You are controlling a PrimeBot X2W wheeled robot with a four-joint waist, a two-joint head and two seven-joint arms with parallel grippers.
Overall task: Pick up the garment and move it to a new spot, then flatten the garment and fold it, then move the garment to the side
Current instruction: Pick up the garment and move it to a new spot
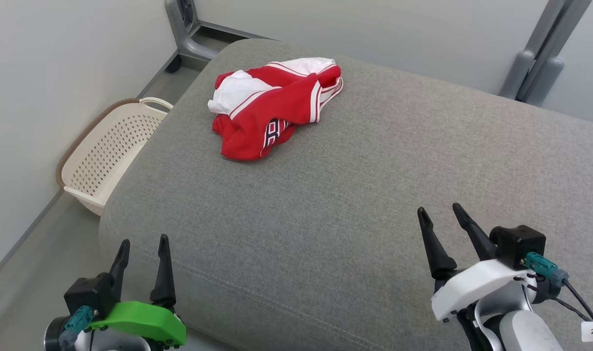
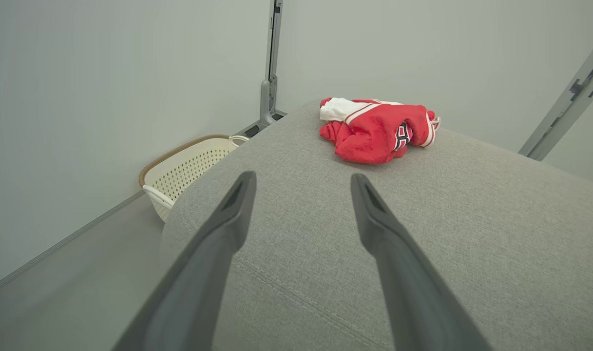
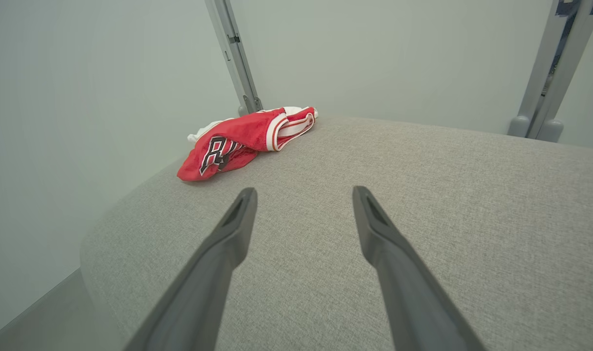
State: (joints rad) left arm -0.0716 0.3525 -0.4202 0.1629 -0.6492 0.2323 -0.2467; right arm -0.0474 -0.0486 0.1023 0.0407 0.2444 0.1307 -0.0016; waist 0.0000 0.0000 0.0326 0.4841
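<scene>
On the far left area of the grey cushion (image 1: 325, 219), the crumpled red-and-white garment (image 1: 272, 112) lies unobstructed, well apart from both grippers. Left gripper (image 1: 144, 240) and right gripper (image 1: 439, 208) sit at the near edge, jaws spread and empty. A perforated cream basket (image 1: 111, 146) stands on the floor (image 1: 33, 273) beside the cushion's left side.

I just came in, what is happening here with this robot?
Nothing is being handled yet. A crumpled red and white garment lies on the far left part of the grey cushion. The left pincer and right pincer are both open and empty, near the front edge, apart from it.
</scene>
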